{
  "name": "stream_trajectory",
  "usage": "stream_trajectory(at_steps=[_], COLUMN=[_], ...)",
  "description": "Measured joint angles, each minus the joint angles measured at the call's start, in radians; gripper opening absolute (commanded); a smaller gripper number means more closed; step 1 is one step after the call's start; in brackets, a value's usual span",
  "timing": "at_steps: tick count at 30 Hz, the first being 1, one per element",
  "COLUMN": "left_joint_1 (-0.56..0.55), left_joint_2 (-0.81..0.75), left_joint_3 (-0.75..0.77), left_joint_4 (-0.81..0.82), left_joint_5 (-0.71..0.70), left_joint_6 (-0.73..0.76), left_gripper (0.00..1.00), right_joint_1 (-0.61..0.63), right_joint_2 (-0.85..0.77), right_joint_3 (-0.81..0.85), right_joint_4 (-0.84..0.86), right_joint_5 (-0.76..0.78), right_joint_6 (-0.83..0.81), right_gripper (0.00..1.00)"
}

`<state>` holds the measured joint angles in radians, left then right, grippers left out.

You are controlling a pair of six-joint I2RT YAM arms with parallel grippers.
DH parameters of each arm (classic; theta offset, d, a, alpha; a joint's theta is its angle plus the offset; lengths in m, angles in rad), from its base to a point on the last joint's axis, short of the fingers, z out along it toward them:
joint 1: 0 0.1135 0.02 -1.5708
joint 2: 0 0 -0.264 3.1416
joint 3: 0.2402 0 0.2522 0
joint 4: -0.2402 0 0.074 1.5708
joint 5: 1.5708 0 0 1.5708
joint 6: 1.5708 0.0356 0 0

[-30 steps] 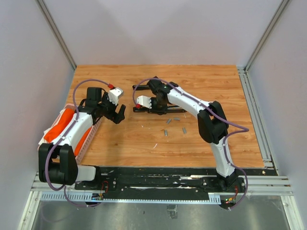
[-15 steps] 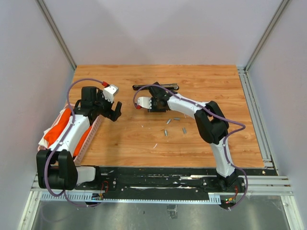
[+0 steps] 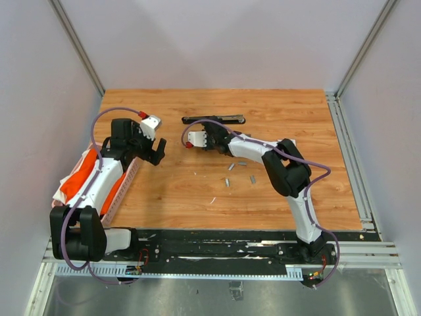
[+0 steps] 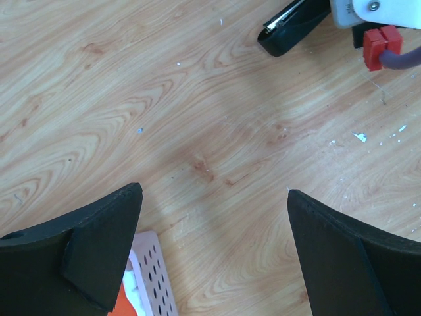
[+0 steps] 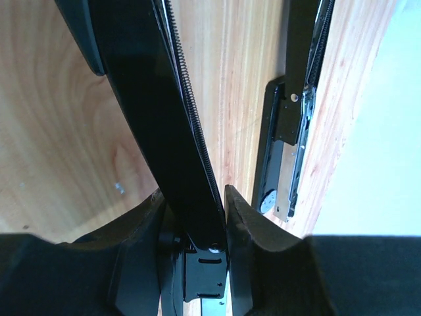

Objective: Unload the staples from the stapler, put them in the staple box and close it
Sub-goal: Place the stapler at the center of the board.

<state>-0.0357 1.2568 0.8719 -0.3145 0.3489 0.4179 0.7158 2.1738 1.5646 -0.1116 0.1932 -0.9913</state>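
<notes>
Two black staplers are near the table's back. One of them, with a long spring along its edge, is clamped between the fingers of my right gripper (image 5: 194, 194) (image 3: 209, 137). The other stapler (image 5: 293, 131) lies flat beside it. Several short grey staples (image 3: 229, 166) lie loose on the wood, just in front of the right gripper. My left gripper (image 4: 214, 194) (image 3: 156, 153) hangs open over bare wood, left of the staplers, the tip (image 4: 293, 29) of one showing at the top of the left wrist view.
A pink perforated basket (image 3: 125, 184) (image 4: 152, 276) holding an orange-and-white cloth (image 3: 82, 174) sits at the table's left edge, under the left arm. Grey walls close in the table at the back and both sides.
The right gripper has carried one stapler toward the back and turned it. The left gripper drew back slightly to the left.
</notes>
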Motion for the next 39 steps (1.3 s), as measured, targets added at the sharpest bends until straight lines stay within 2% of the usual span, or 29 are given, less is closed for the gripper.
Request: stream_trajectory(at_steps=[3,9,15,27,35,37,39], left_joint_1=[0.0,0.0,0.0,0.0,0.0,0.0,0.0], left_joint_2=[-0.005,-0.003,0.017,0.02,0.028,0.028,0.028], left_joint_3=[-0.005,-0.005,-0.002,-0.003,-0.003,-0.003,-0.003], left_joint_4=[0.003,0.03,0.052,0.087,0.111,0.112,0.112], left_joint_5=[-0.006,-0.015,-0.024,-0.031,-0.032,-0.034,-0.035], left_joint_6=[-0.001,-0.016,-0.03,-0.034,-0.045,-0.045,-0.044], left_gripper=[0.97,0.97,0.97,0.96,0.96,0.96,0.96], right_joint_1=[0.002,0.011,0.032,0.059,0.069,0.07,0.071], right_joint_2=[0.026,0.065,0.08,0.113,0.113,0.113,0.111], right_joint_3=[0.007,0.005,-0.019,-0.024,-0.058,-0.064,-0.069], right_joint_4=[0.038,0.138,0.232,0.314,0.386,0.398,0.407], right_joint_5=[0.032,0.078,0.115,0.13,0.147,0.149,0.152], right_joint_6=[-0.011,-0.034,-0.049,-0.056,-0.06,-0.059,-0.058], right_gripper=[0.02,0.09,0.2,0.42,0.47,0.51,0.61])
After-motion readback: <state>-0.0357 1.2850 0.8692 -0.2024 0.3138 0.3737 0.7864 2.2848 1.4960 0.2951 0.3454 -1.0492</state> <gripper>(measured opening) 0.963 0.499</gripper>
